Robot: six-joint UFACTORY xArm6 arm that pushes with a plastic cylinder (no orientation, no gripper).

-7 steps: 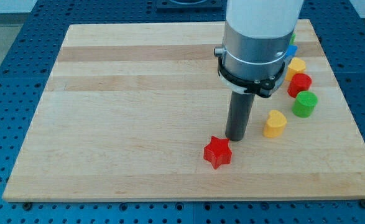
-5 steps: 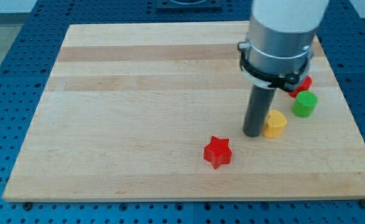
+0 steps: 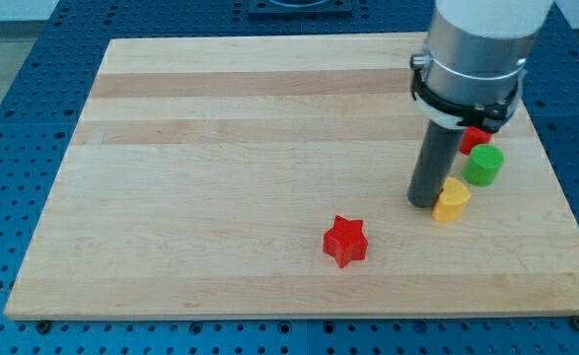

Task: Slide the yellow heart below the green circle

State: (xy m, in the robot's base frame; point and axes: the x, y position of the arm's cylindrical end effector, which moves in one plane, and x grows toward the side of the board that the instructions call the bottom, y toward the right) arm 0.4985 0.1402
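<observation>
Camera view: tip [image 3: 425, 204] down on the board [image 3: 220, 148], right of frame centre, touching the left side of the yellow heart [image 3: 452, 200]. No jaws here, only a bare rod, so nothing to release or clench.

Heart just beside the green circle [image 3: 484, 165], lower left of it, a sliver of board between them. Spot wanted: directly under the circle, so a little further right in frame. Tip on the heart's left, thus on the proper side for a rightward push.

Red block [image 3: 472, 139] above the circle, partly hidden by the arm. Red star [image 3: 345, 240] well apart, lower centre.
</observation>
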